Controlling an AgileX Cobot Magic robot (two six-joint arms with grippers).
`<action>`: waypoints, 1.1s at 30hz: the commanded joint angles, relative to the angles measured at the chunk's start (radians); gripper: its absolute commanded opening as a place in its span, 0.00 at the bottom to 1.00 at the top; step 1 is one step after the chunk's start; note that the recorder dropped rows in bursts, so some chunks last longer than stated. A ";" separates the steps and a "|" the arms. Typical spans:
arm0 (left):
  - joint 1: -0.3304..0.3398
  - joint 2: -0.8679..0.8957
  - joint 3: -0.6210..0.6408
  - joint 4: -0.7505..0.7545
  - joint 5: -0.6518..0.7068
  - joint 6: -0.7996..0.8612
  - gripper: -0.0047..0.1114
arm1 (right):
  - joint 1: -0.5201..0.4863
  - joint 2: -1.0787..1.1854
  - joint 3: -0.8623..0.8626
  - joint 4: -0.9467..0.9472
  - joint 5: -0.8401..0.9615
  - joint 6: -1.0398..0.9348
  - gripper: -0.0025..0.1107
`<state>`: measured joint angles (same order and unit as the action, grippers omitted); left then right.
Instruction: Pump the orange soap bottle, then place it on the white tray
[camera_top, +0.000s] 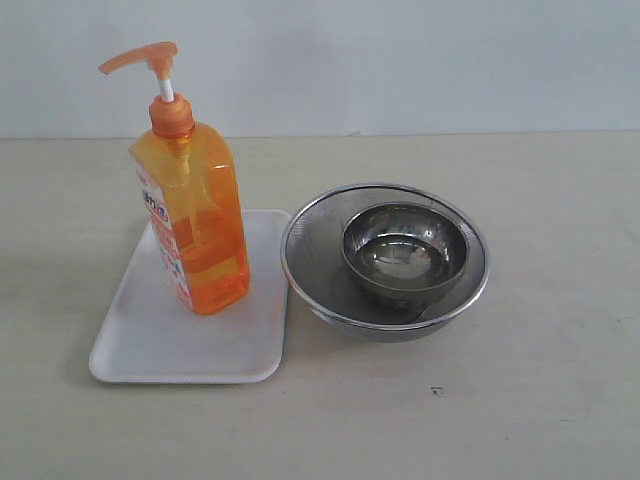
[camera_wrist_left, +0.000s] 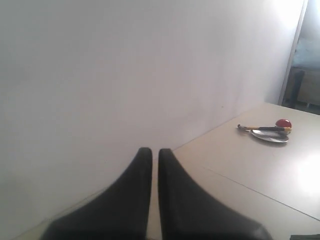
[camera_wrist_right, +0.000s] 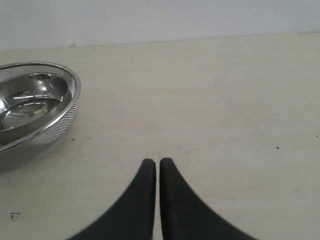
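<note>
Orange soap bottle (camera_top: 195, 230) upright on the white tray (camera_top: 150, 345), pump spout pointing left in the exterior view. Just beside the tray on the worktop (camera_top: 520, 380), a small steel bowl (camera_top: 405, 255) sits inside a mesh bowl (camera_top: 320, 290). Left gripper (camera_wrist_left: 155, 151) and right gripper (camera_wrist_right: 157, 162): jaws clenched together, holding nothing.

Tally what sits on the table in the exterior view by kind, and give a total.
Soap bottle: 1
Tray: 1
Bowls: 2, a mesh bowl and a smaller bowl inside it
Total: 4
</note>
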<state>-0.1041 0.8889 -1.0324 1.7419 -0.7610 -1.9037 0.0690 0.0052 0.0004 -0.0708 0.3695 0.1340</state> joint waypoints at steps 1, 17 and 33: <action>0.002 0.001 -0.002 0.002 -0.013 0.012 0.08 | 0.000 -0.005 0.000 -0.007 -0.014 -0.002 0.02; 0.002 0.001 0.008 -0.192 -0.074 -0.003 0.08 | 0.000 -0.005 0.000 -0.007 -0.014 -0.002 0.02; 0.002 0.001 0.048 -0.398 0.070 0.497 0.08 | 0.000 -0.005 0.000 -0.007 -0.014 -0.002 0.02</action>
<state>-0.1041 0.8889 -0.9755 1.2828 -0.7918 -1.4648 0.0690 0.0052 0.0004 -0.0708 0.3695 0.1340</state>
